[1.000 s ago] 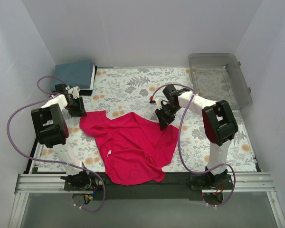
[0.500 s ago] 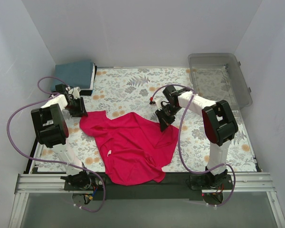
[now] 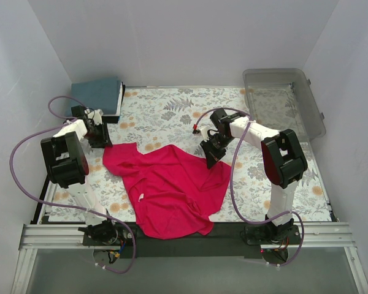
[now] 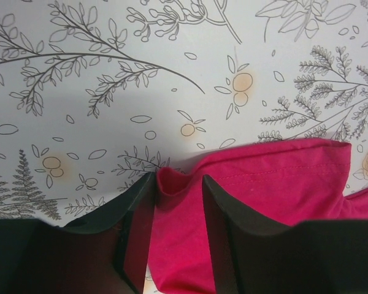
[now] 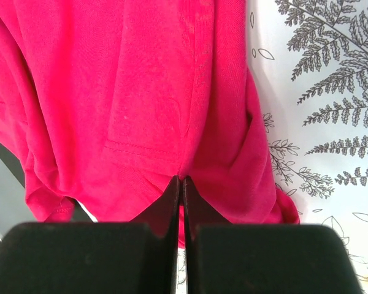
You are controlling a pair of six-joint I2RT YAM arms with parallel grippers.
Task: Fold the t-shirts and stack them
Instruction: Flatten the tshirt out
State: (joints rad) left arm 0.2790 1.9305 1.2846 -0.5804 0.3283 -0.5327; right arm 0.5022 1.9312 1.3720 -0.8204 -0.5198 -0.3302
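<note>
Left tool [image 4: 178, 184] closes on the pink shirt [image 3: 172, 184] at 10 o'clock, right tool [image 5: 182, 180] clamps it at 2; draw apart evenly, cloth taut.

You're looking at a robotics lab cell, a purpose-built test booth rather than a lived-in room. Plain white walls [image 3: 184, 43] box in the tabletop [image 3: 165, 110] on three sides. Its floral covering reads as a staged work surface. At the near edge, a bare aluminium rail [image 3: 49, 236] carries the bolted bases of the left arm [image 3: 64, 160] and the right arm [image 3: 282, 159]. Purple cables [image 3: 15, 165] loop openly along both. A clear plastic bin [image 3: 282, 92] sits in the far right corner, like lab storage.
</note>
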